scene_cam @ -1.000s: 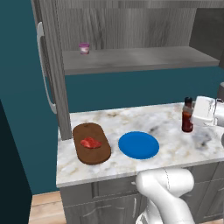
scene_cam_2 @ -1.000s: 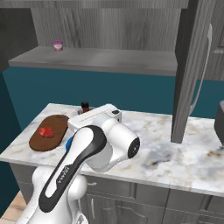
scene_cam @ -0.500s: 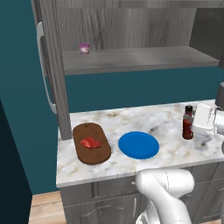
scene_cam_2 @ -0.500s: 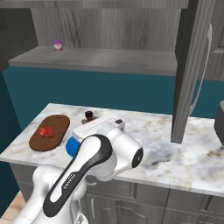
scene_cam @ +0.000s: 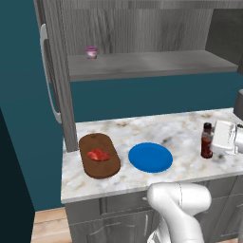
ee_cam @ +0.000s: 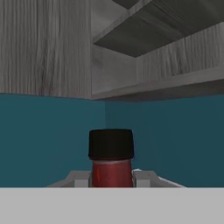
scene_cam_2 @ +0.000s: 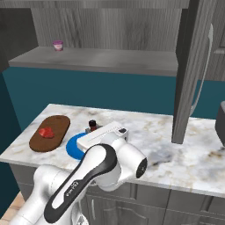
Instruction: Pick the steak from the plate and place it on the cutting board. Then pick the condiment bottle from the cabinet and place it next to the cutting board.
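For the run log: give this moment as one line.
steak: on cutting board | plate: bare | condiment bottle: upright in shut claw, far side of plate from board | phase: placing bottle

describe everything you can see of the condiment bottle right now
The condiment bottle is small and slim, filled with dark red-brown sauce, with a narrow neck and a black cap. It is held upright above the right of the marble counter, right of the blue plate. The hand is shut on it from its right; the hand view shows cap and red neck between the fingers.
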{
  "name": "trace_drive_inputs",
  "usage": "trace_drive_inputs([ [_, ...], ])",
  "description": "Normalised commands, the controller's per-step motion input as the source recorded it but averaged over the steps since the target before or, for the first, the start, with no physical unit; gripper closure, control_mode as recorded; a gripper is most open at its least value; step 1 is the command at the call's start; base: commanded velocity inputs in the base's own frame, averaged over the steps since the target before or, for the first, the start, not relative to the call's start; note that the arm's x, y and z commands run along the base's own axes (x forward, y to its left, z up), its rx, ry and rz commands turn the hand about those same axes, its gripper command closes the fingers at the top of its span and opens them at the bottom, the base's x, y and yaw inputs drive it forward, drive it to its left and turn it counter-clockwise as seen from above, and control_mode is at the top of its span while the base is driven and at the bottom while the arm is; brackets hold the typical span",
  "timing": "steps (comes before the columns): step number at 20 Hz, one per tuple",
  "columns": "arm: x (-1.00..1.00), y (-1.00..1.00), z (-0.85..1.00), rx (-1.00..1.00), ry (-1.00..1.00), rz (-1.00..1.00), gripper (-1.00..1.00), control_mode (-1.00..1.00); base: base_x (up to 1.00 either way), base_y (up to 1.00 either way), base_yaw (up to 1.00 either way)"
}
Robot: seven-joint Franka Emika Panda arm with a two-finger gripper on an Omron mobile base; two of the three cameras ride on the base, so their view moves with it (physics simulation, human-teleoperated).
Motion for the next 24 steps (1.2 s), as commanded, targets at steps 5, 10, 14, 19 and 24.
trace_drive_inputs([
  [5,-0.01,-0.07,-0.29,0.0,0.0,0.0,1.0,-1.0,0.0,0.0,0.0],
  [10,0.0,-0.01,-0.34,0.0,-0.02,0.0,1.0,-1.0,0.0,0.0,0.0],
  [14,0.0,0.0,-0.35,0.0,-0.02,0.0,1.0,-1.0,0.0,0.0,0.0],
  [19,0.03,0.0,-0.33,0.01,-0.01,0.0,1.0,-1.0,0.0,0.0,0.0],
  [24,0.02,0.0,-0.26,0.01,0.0,0.0,1.0,-1.0,0.0,0.0,0.0],
])
